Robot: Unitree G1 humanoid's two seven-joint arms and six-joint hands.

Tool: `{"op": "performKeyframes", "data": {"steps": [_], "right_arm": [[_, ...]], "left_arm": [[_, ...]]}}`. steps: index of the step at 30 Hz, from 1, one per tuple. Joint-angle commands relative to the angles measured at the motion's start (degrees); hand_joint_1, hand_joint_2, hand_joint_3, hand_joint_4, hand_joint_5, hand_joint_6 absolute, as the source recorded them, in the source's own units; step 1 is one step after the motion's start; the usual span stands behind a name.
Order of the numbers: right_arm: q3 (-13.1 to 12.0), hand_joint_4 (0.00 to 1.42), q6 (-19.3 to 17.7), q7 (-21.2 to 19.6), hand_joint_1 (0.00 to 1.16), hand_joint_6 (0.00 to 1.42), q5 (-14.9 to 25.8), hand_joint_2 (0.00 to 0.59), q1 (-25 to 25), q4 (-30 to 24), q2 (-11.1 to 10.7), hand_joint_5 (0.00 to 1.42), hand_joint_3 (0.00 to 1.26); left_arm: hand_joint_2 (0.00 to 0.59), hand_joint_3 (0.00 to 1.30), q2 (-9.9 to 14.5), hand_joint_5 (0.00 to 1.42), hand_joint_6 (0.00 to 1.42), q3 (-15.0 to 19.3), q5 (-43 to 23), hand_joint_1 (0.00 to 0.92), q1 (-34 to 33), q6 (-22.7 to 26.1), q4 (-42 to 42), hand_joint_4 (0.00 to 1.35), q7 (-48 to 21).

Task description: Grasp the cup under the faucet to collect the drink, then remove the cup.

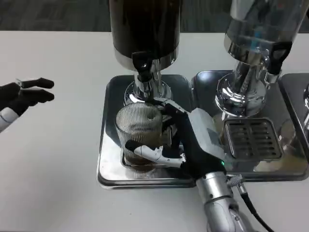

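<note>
We've got our right hand [186,137] wrapped round the ribbed clear glass cup [139,133] under the black faucet [143,67]; left hand [21,96] hangs empty, fingers apart.

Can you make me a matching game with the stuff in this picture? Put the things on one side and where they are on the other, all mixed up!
Things:
1. ribbed glass cup
2. left hand
3. right hand
4. clear dispenser

Places or states:
A. over the bare white table, far left, holding nothing
B. wrapped around the cup
C. under the black faucet on the steel tray
D. on the right, above the slotted drain grate

Pairs: 1-C, 2-A, 3-B, 4-D
</note>
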Motion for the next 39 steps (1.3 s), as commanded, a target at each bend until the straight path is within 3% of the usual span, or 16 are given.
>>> {"op": "performKeyframes", "data": {"steps": [1,19,28,39], "right_arm": [[-0.77,0.51,-0.51,-1.0,0.65,1.11,0.12,0.217,1.42,-0.94,-0.64,0.69,0.38],[-2.21,0.54,-1.45,-2.22,0.67,1.14,0.45,0.231,3.18,-3.51,-1.12,0.72,0.41],[-2.5,0.54,-1.58,-1.7,0.69,1.14,0.72,0.275,4.27,-5.09,-1.63,0.72,0.42],[-3.35,0.56,-0.78,-0.96,0.68,1.14,0.87,0.292,7.13,-10.47,-2.98,0.73,0.44]], "left_arm": [[0.183,0.3,0.95,0.29,0.28,-0.39,0.32,0.0,-0.54,-0.54,0.36,0.34,0.23],[0.183,0.29,0.74,0.29,0.28,-1.31,0.36,0.0,-1.46,-0.64,1.04,0.34,-0.17],[0.181,0.28,0.53,0.29,0.28,-1.86,0.49,0.0,-2.28,-0.69,1.64,0.34,-0.2],[0.182,0.28,0.37,0.29,0.28,-3.06,0.6,0.0,-2.96,-1.3,1.92,0.34,-0.12]]}}
